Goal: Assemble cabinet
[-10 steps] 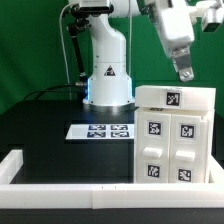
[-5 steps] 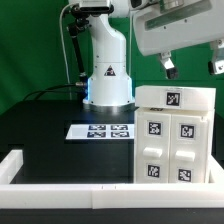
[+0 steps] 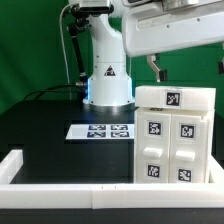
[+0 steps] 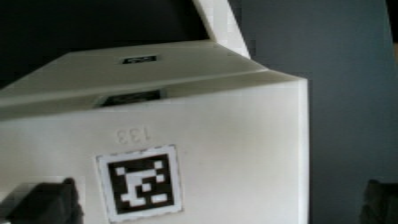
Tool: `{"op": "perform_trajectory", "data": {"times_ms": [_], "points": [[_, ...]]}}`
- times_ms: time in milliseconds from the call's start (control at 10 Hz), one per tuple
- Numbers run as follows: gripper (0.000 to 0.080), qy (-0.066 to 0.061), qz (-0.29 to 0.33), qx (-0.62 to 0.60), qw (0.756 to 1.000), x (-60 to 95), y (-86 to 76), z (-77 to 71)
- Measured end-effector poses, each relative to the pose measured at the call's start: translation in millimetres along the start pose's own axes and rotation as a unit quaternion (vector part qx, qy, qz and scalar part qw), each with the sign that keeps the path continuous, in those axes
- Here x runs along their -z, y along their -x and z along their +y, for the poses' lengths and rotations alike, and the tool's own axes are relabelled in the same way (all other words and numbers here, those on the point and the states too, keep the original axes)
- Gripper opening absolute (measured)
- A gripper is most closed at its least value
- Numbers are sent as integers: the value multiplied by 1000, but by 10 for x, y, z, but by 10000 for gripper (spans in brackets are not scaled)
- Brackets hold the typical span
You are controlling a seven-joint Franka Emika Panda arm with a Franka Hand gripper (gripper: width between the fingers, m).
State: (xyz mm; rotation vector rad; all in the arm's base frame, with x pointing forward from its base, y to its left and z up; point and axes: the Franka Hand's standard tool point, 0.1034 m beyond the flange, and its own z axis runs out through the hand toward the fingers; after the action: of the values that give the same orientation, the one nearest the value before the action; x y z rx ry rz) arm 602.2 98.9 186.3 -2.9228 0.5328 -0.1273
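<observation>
The white cabinet (image 3: 175,140) stands on the black table at the exterior view's right. It has a tagged top block (image 3: 172,97) and several tagged front panels. My gripper (image 3: 187,68) hangs above the cabinet's top, open wide and empty; one finger (image 3: 154,68) shows clearly. In the wrist view the cabinet (image 4: 214,110) fills most of the frame with more than one tag (image 4: 139,180) in view. One dark fingertip (image 4: 45,202) is over it, the other past its edge, and neither is seen touching it.
The marker board (image 3: 100,131) lies flat in front of the robot base (image 3: 107,75). A low white rim (image 3: 60,176) runs along the table's front and the exterior view's left. A green wall is behind.
The hand has turned above the cabinet; both fingers now hang down spread wide, one over its top, the other past its edge.
</observation>
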Motion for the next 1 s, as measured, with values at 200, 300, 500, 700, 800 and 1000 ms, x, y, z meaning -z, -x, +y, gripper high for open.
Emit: {"op": "perform_trajectory", "data": {"times_ms": [200, 300, 500, 700, 800, 1000], "points": [[797, 8, 0, 133, 991, 8, -10, 20], [797, 18, -6, 212, 977, 13, -13, 28], [797, 19, -10, 277, 961, 10, -30, 44], [797, 19, -11, 347, 938, 8, -34, 51], [797, 27, -4, 428, 903, 2, -60, 54], [797, 32, -15, 524, 851, -59, -45, 79]]}}
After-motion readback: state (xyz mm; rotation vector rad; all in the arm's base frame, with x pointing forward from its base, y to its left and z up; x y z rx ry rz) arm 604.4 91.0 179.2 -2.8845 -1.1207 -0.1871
